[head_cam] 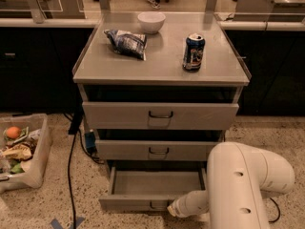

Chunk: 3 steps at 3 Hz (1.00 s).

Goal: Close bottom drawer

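Observation:
The bottom drawer (143, 202) of the grey metal cabinet (161, 113) stands partly pulled out, its empty tray showing, with a small dark wire handle (157, 205) on its low front panel. The top drawer (160, 116) and middle drawer (157, 150) sit pushed in above it. My white arm (243, 185) reaches in from the lower right. My gripper (171, 209) is at the drawer's front panel, just right of the handle, its tip against or very near the panel.
On the cabinet top stand a white bowl (151, 21), a blue chip bag (126, 42) and a blue can (193, 52). A clear bin (21, 149) of food items sits on the floor at left. A black cable (71, 166) runs down the floor.

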{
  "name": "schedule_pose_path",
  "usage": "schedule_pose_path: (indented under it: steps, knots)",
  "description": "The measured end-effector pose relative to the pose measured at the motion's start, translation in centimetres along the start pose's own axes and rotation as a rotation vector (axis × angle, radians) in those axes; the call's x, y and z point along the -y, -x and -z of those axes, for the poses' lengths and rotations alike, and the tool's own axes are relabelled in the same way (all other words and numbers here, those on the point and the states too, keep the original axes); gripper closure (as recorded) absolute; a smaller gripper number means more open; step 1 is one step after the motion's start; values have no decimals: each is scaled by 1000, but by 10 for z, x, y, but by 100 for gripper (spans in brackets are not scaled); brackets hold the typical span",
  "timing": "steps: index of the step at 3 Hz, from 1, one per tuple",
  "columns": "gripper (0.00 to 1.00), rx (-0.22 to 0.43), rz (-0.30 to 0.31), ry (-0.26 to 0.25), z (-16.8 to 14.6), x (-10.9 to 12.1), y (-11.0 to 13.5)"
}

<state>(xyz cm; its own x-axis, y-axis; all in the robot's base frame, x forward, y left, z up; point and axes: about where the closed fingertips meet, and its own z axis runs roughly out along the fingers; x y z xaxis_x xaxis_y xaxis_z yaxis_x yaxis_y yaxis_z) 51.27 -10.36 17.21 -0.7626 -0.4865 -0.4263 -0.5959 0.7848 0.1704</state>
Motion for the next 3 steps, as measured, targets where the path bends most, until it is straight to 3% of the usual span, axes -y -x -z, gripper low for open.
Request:
schedule_pose_path:
  steps: [1, 2, 3]
  knots:
    - [100, 27, -27, 20, 0, 3, 2]
    - [100, 71, 12, 31, 6, 14, 5]
    - [100, 106, 102, -33, 4, 27, 14]
